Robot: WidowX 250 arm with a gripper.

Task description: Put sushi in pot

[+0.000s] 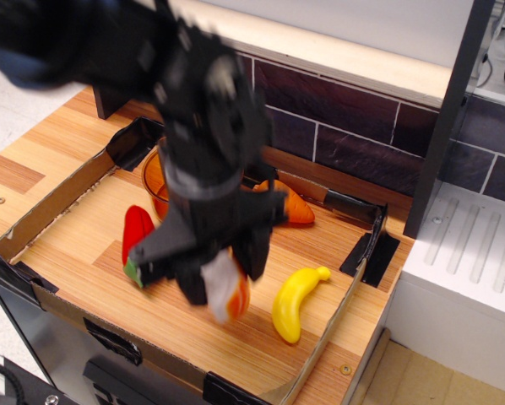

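My gripper is shut on the sushi, a white rice-like piece with an orange side. It holds the sushi in the air above the front middle of the wooden tray floor. The frame is motion-blurred around the arm. The orange translucent pot stands at the back left of the tray, mostly hidden behind my arm.
A red pepper toy lies left of the gripper. A yellow banana lies to its right. An orange carrot-like toy lies behind it. Low cardboard walls ring the tray. A dark tiled wall stands behind.
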